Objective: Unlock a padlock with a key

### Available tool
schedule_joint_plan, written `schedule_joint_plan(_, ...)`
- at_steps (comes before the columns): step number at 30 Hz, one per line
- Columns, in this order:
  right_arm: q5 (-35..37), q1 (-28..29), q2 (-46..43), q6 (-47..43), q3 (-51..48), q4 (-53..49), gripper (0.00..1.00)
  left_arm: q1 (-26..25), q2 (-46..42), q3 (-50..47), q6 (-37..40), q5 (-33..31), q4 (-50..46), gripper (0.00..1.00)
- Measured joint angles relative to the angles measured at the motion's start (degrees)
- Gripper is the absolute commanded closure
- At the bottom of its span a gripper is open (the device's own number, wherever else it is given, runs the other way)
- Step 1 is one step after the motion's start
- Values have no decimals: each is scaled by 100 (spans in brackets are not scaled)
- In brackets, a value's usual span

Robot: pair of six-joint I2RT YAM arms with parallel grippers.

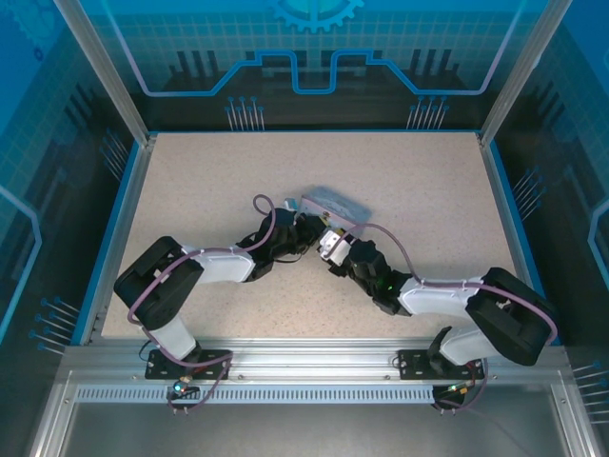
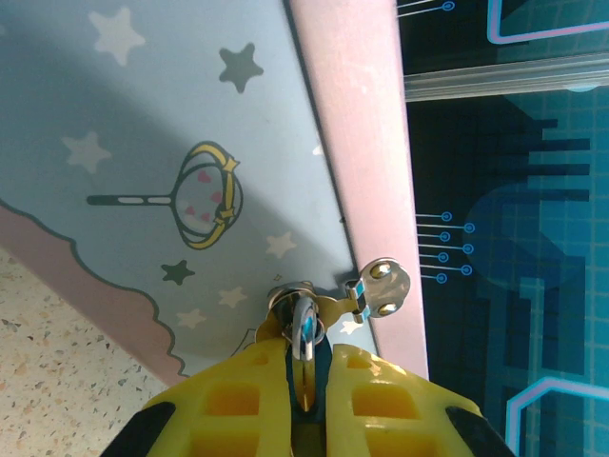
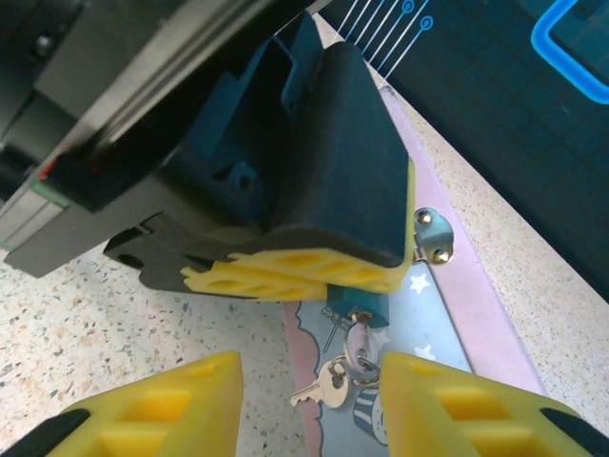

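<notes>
Teal-blue tiny padlock [image 3: 357, 307] sits low centre in the right wrist view, clamped by the left gripper [image 2: 304, 381] against the pastel star-printed tin box [image 2: 171, 114]. The right gripper [image 3: 306, 369], fingers apart, should close squarely on the slim metal key [image 3: 360, 345], then twist. The key's shaft is hidden, and I cannot tell how deep it sits.

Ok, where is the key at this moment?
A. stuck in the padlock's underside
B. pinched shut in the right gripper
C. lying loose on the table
A: the key sticks out from under the padlock, with the right gripper open and its fingers spread to either side of it.
</notes>
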Motion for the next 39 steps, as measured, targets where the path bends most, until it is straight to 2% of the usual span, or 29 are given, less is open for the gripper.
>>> schedule_joint_plan(21,76,-411,446,236,107,238,68,0,0,20,-4,120,-11,100)
schedule_joint_plan(32,-114,-516,595,439,188,372,72,37,0,31,-68,131,-26,100)
schedule_joint_plan(39,-203,-535,706,546,223,387,80,46,0,31,-107,131,-46,100)
